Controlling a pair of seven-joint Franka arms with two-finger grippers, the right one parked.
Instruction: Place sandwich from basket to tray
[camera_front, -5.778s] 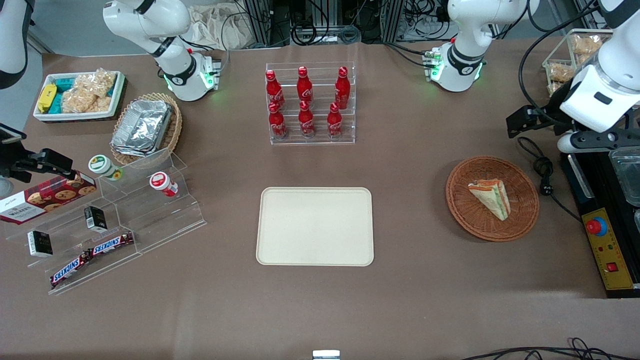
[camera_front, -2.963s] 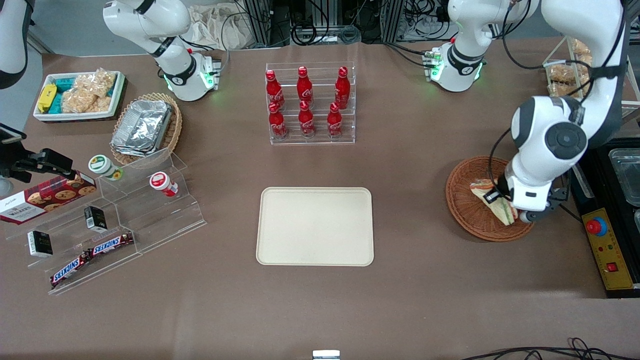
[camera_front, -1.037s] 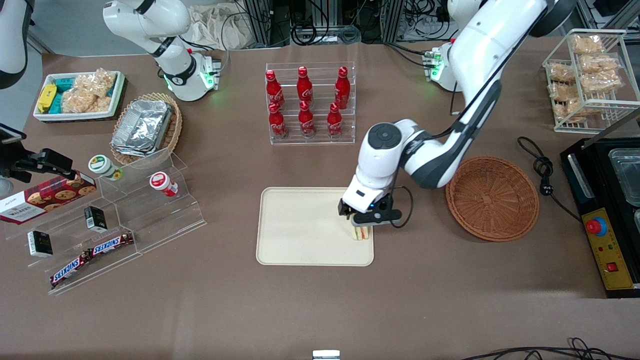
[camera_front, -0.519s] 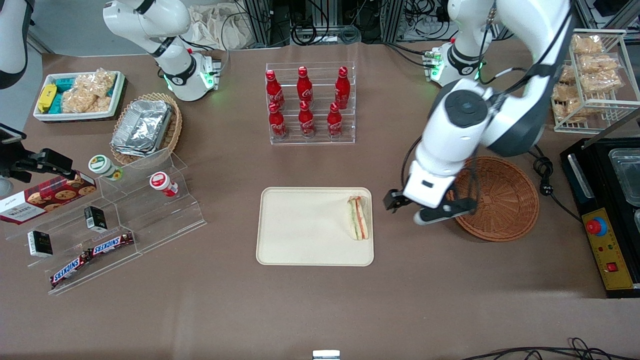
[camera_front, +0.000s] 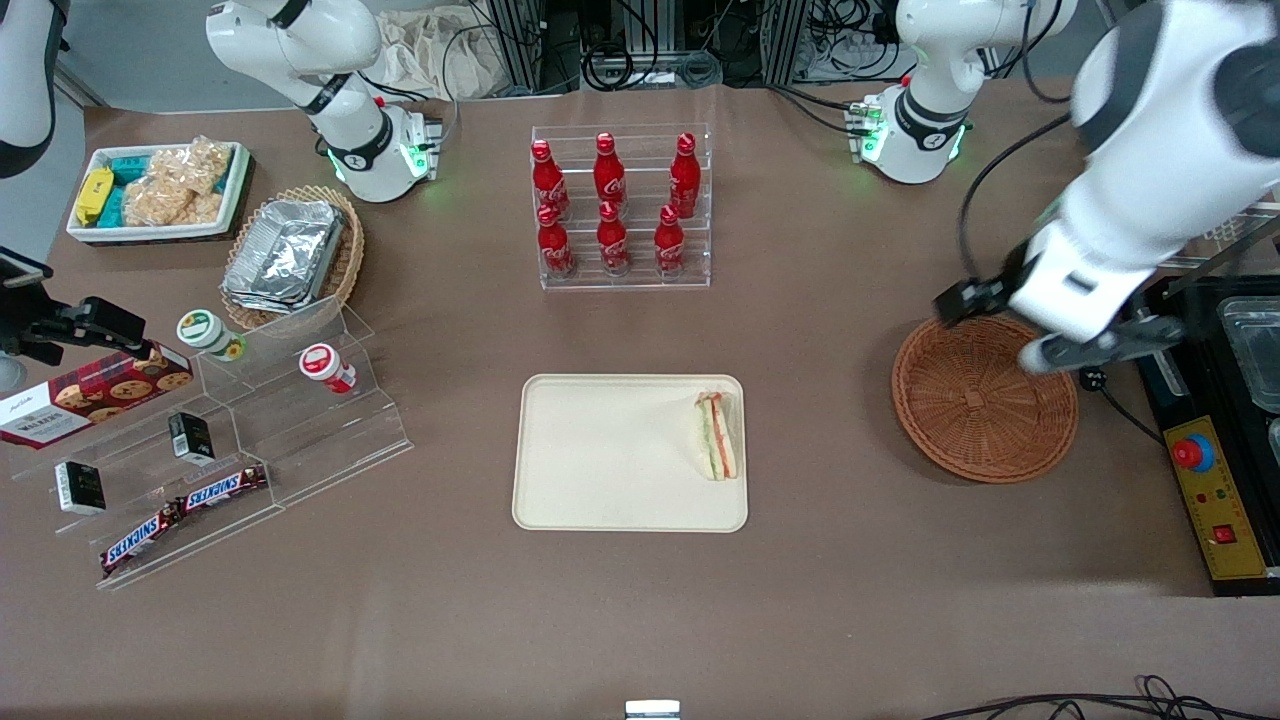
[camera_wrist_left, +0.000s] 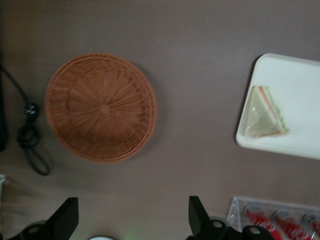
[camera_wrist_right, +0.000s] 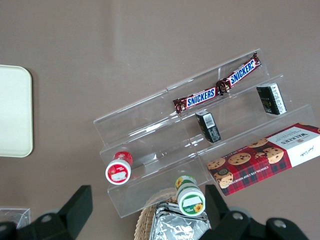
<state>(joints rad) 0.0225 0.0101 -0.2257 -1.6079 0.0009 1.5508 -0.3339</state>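
Observation:
The sandwich (camera_front: 718, 436), a wrapped wedge with orange and green layers, lies on the cream tray (camera_front: 610, 460), close to the rim at the basket's end. The reddish-brown wicker basket (camera_front: 985, 400) holds nothing. My left gripper (camera_front: 1030, 325) hangs high above the basket's rim farthest from the front camera, open and holding nothing. The left wrist view looks down on the basket (camera_wrist_left: 100, 107), the tray (camera_wrist_left: 300, 90) and the sandwich (camera_wrist_left: 264, 114), with the gripper (camera_wrist_left: 132, 220) spread wide over bare table.
A rack of red cola bottles (camera_front: 620, 205) stands farther from the camera than the tray. A clear stepped shelf of snacks (camera_front: 230, 440), a tan basket of foil containers (camera_front: 295, 255) and a white bin (camera_front: 160, 190) lie toward the parked arm's end. A black control box (camera_front: 1210, 480) and cable (camera_front: 1088, 345) sit beside the basket.
The gripper has let go of the sandwich, which stays on the tray. The arm has swung away from the tray, risen, and now hangs over the basket.

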